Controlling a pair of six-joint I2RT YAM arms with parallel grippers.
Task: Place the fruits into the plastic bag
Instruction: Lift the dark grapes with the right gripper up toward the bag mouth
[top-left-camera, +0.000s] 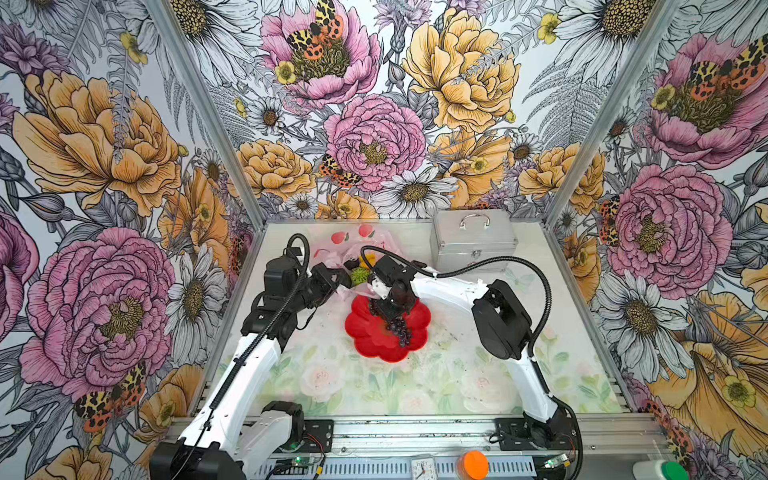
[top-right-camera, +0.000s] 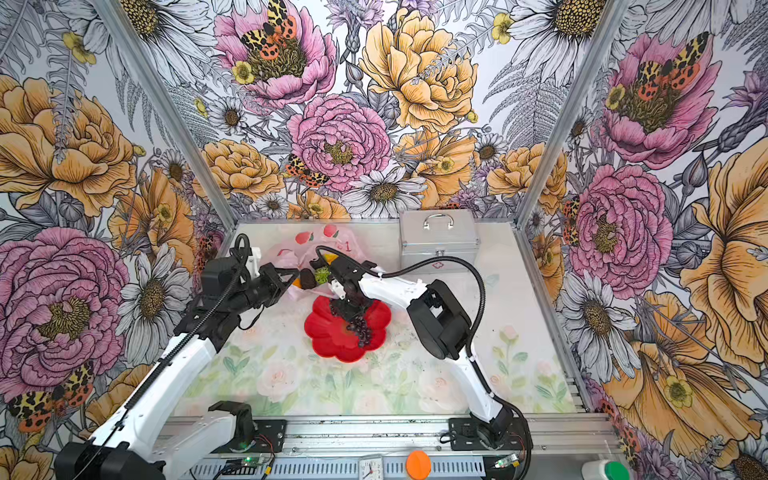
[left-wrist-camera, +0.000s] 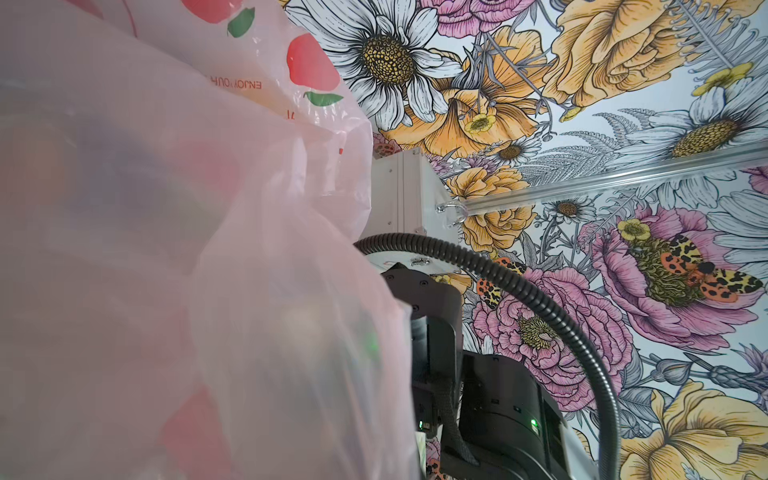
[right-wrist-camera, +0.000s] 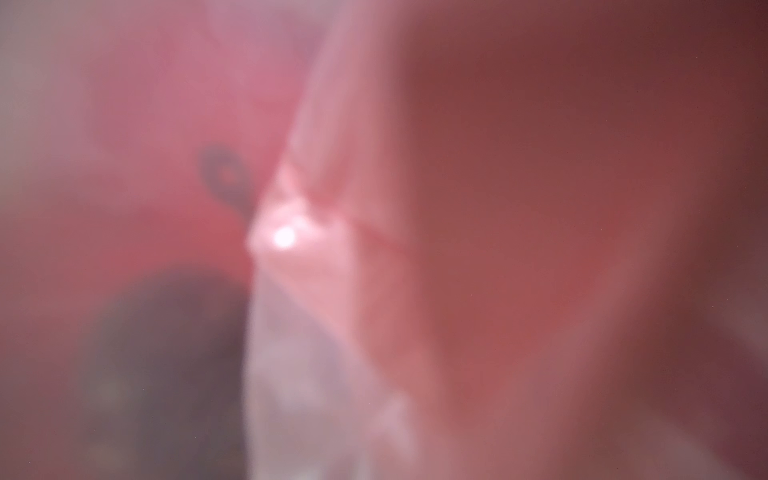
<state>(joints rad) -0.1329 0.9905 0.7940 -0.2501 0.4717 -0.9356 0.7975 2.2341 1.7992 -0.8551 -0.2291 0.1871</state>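
The pale-pink plastic bag (top-left-camera: 353, 245) (top-right-camera: 316, 245) lies behind the red flower plate (top-left-camera: 374, 340) (top-right-camera: 328, 340). My left gripper (top-left-camera: 343, 280) (top-right-camera: 291, 276) is shut on the bag's near edge and holds its mouth up. The bag (left-wrist-camera: 166, 249) covers most of the left wrist view and hides the jaws there. In the mouth sit a bumpy green ball (top-left-camera: 359, 274) (top-right-camera: 322, 275), a blackish fruit (top-right-camera: 308, 279) and a yellow one (top-left-camera: 368, 262). A dark grape bunch (top-left-camera: 401, 330) (top-right-camera: 361, 328) lies on the plate. My right gripper (top-left-camera: 388, 309) (top-right-camera: 349, 307) points down into its upper end, fingers hidden among grapes. The right wrist view is a red-pink blur.
A silver metal case (top-left-camera: 473, 241) (top-right-camera: 438, 241) (left-wrist-camera: 399, 191) stands at the back right, close behind the right arm's cable. Floral walls close in the table on three sides. An orange knob (top-left-camera: 473, 464) and a small clock sit on the front rail.
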